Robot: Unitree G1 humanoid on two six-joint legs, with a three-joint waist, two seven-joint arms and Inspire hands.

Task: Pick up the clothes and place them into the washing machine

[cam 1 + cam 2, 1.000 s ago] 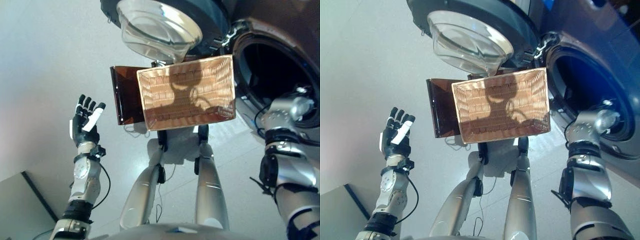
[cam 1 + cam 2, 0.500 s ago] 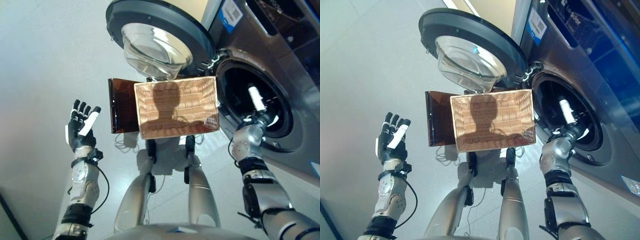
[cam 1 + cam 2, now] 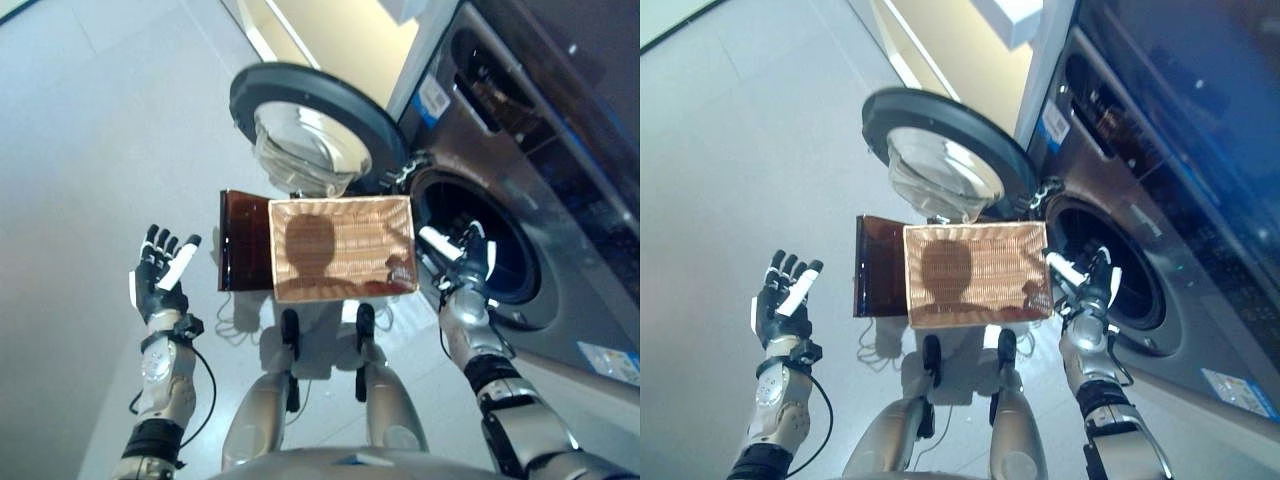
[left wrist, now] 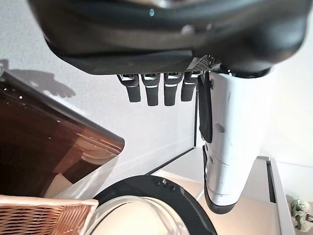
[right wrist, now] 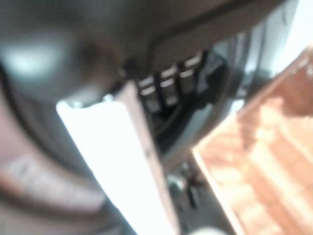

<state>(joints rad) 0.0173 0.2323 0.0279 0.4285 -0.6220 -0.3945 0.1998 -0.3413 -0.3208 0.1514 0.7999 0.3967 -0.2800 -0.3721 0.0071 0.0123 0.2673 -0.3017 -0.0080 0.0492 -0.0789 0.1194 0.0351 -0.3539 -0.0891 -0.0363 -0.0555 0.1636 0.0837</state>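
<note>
Right hand [image 3: 468, 262] fingers spread, empty, at washing machine [image 3: 520, 200] opening | left hand [image 3: 160, 278] open, idle, held up | wicker basket [image 3: 340, 248] looks empty, no clothes visible | you check drum contents before closing door [image 3: 310, 125].
</note>
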